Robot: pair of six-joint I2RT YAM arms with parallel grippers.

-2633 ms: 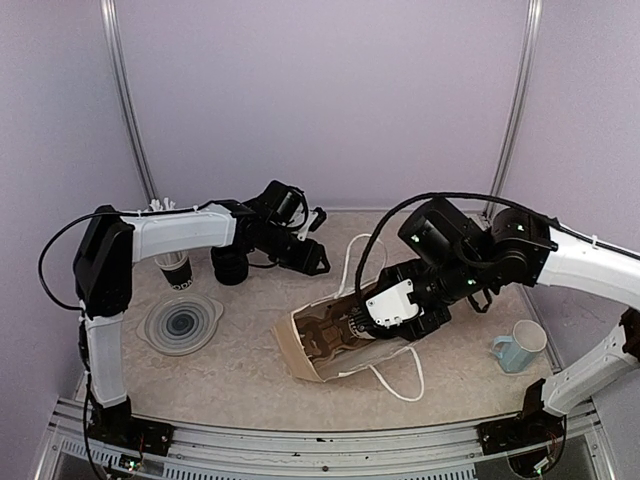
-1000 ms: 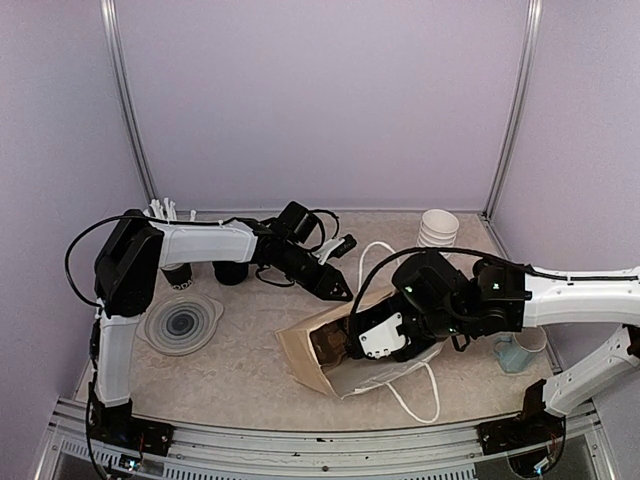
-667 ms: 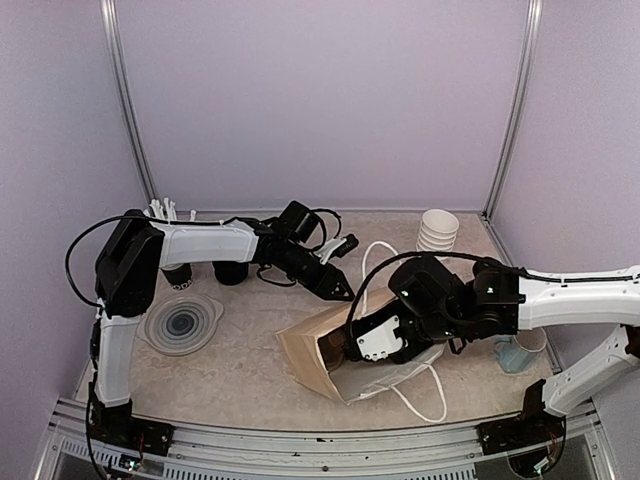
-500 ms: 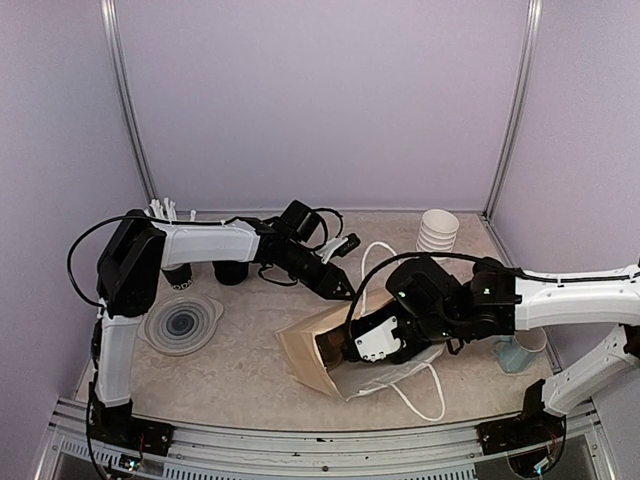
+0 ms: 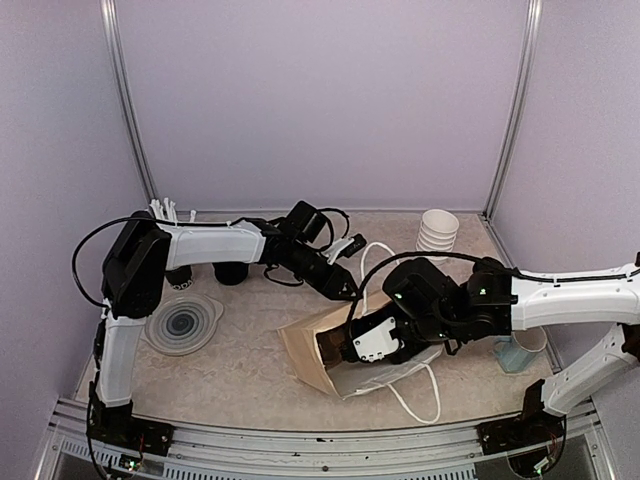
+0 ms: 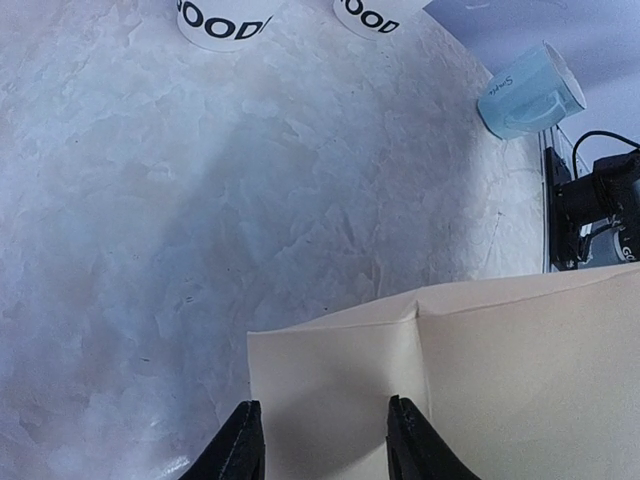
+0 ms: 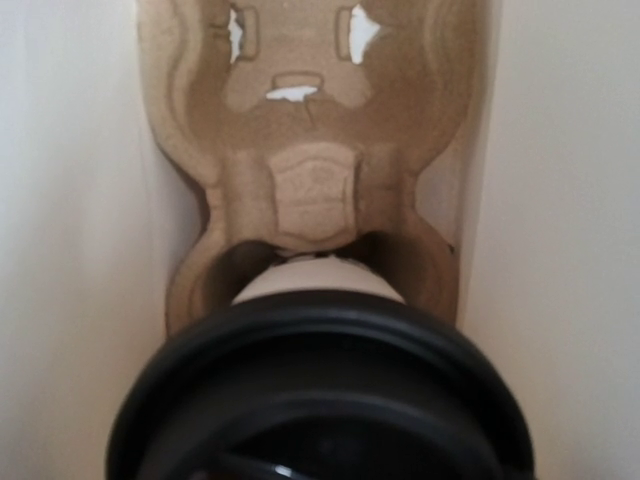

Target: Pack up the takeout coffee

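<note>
A takeout coffee (image 7: 320, 290), white with a black lid (image 7: 320, 400), fills the bottom of the right wrist view. It is inside a tan paper bag (image 5: 300, 355), over a brown cardboard carrier (image 7: 310, 130). My right gripper (image 5: 376, 327) reaches into the bag's mouth, shut on that cup; its fingers are hidden. My left gripper (image 5: 348, 290) (image 6: 328, 440) hangs open just over the bag's upper panel (image 6: 480, 380). A cup of white sticks and a black round container stand at the back left, partly under the left arm. Two lettered white cup bases (image 6: 225, 20) (image 6: 375, 12) show at the top of the left wrist view.
A stack of lidless white cups (image 5: 438, 230) stands at the back right. A light blue mug (image 5: 515, 352) (image 6: 530, 90) sits by the right arm. A round grey dish (image 5: 180, 322) lies at the left. One of the bag's white handle loops (image 5: 415, 395) trails toward the front edge, the other toward the back.
My left gripper has crept right and down to the bag's top panel. The right gripper has pushed a little further left into the bag with the cup.
</note>
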